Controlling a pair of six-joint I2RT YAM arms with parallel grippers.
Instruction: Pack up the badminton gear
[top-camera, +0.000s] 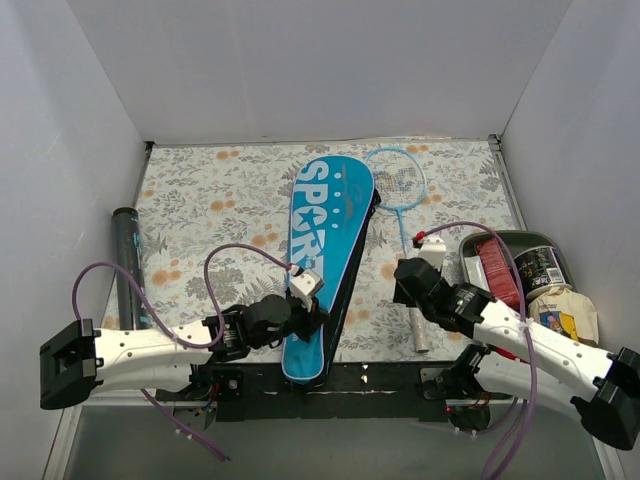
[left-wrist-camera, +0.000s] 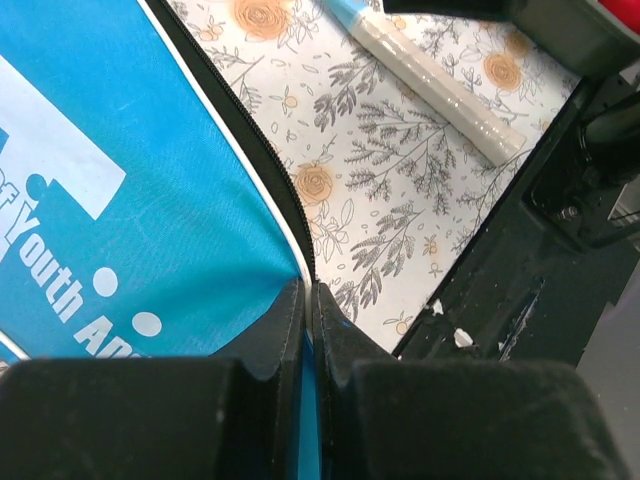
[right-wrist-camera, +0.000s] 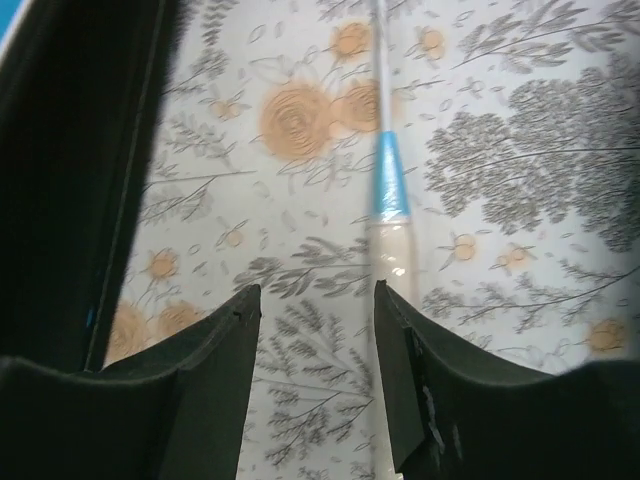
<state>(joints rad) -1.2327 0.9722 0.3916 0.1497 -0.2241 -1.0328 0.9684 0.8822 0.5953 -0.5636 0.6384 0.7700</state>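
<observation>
White walls (top-camera: 300, 70) close the flowered surface (top-camera: 210, 195) on the left, far and right sides, so there is room to move only inside this box. The widest bare part is on the left, between the cover and the tube. Between the cover and the racket there is only a narrow strip.

The blue cover (top-camera: 335, 215) lettered "SPORT" lies in the middle. Its long axis runs from near to far and leans a little to the right. The wide end is far, and the narrow end lies over the black rail (top-camera: 380, 378) at the near edge. The left fingers (top-camera: 316, 316) are clenched on its right zip edge, near the narrow end; in the left wrist view blue cloth shows between them.

A dark tray (top-camera: 540, 236) with packets and a can fills the near right corner.

The light-blue racket (top-camera: 398, 180) lies just right of the cover, with its head far and its white handle near. The right fingers (top-camera: 410, 268) are released and stand apart above the top of the handle. In the right wrist view the handle runs close to the finger on the right side, not through the middle of the gap.

The black tube (top-camera: 128, 265) lies along the left edge, near to far, well apart from both pairs of fingers.
</observation>
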